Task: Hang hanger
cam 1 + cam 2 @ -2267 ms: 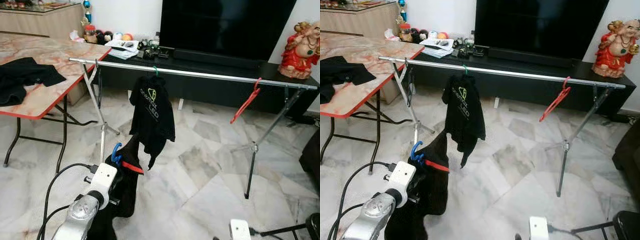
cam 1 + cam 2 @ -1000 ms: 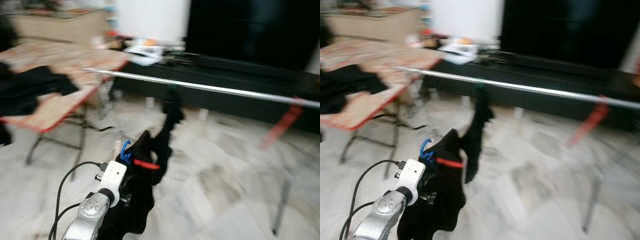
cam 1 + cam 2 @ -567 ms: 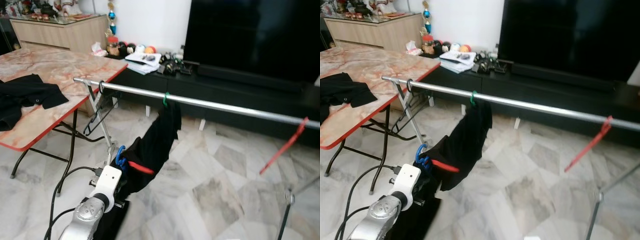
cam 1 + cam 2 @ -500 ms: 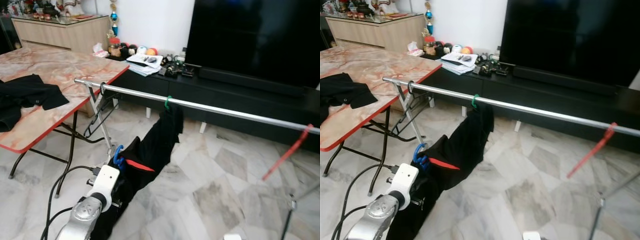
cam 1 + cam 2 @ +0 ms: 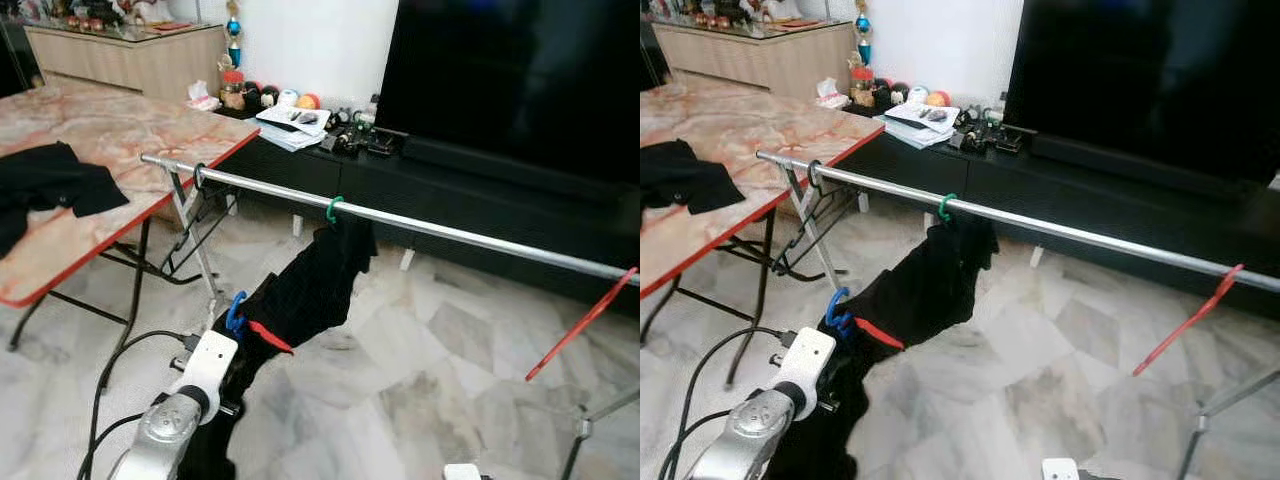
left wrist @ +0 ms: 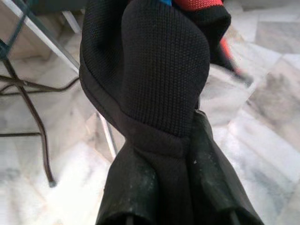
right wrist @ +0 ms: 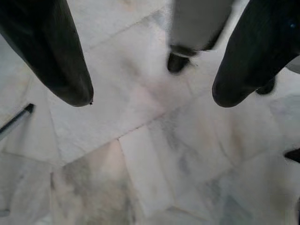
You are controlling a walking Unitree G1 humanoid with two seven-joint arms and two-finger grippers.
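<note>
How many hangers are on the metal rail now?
3: a bare black hanger at the left end, a green hanger carrying the black garment near the middle, and a bare red hanger at the right end.

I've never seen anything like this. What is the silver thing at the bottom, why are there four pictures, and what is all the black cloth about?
The silver thing is the robot's left arm; its left gripper, two black fingers, is shut on a black garment that sits on a blue hanger. Two pictures come from the camera eyes in its head, looking down at a living room. The other two come from cameras on its wrists: the left wrist view looks straight at the held cloth, the right wrist view at the open right gripper above the marble floor. Ahead stands a metal rail with another black garment on a green hanger and empty black and red hangers. More dark clothing lies on the table.
</note>
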